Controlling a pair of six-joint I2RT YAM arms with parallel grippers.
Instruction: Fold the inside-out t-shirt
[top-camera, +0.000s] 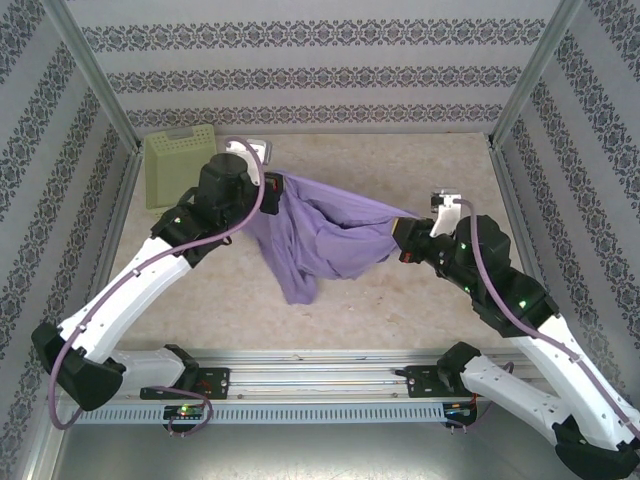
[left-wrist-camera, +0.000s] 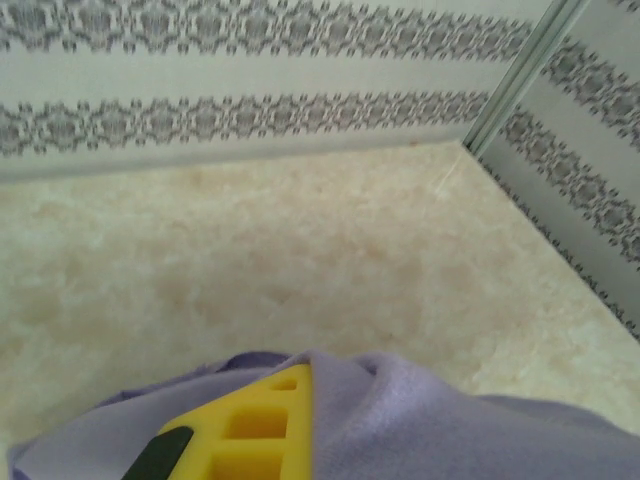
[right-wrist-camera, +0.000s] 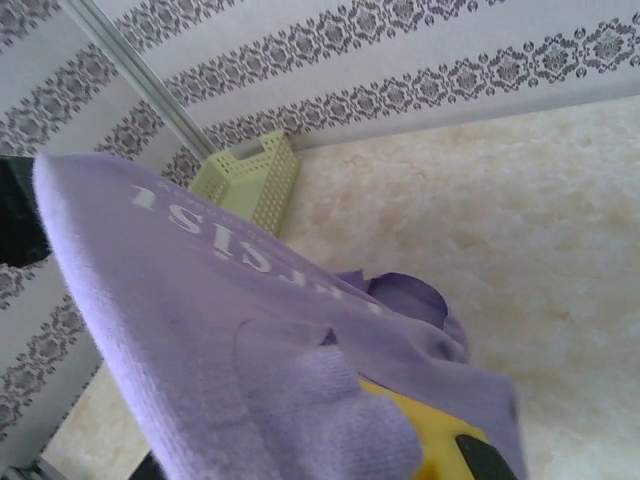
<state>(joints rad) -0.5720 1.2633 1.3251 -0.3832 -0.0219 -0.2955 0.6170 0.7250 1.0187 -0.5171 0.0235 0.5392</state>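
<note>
Patterned wallpaper with dark ornamental bands covers the three walls around a pale, marbled table (top-camera: 400, 310). Over its middle hangs the lavender t-shirt (top-camera: 320, 235), strung between the two arms. Its upper edge runs taut from the left hand (top-camera: 270, 190) to the right hand (top-camera: 405, 240), and the rest sags in loose folds. One tail droops toward the table on the near side; whether it rests there cannot be told.

The left hand is pressed together on a bunch of cloth at the shirt's left end. In the left wrist view, purple cloth wraps around a yellow finger (left-wrist-camera: 255, 430).

The right hand pinches the shirt's right end. In the right wrist view the cloth drapes over its yellow finger (right-wrist-camera: 437, 447), and white lettering (right-wrist-camera: 215, 232) runs upside down across the stretched cloth.

A pale green basket (top-camera: 180, 165) sits at the table's far left corner, beside the wall and apart from the shirt.
</note>
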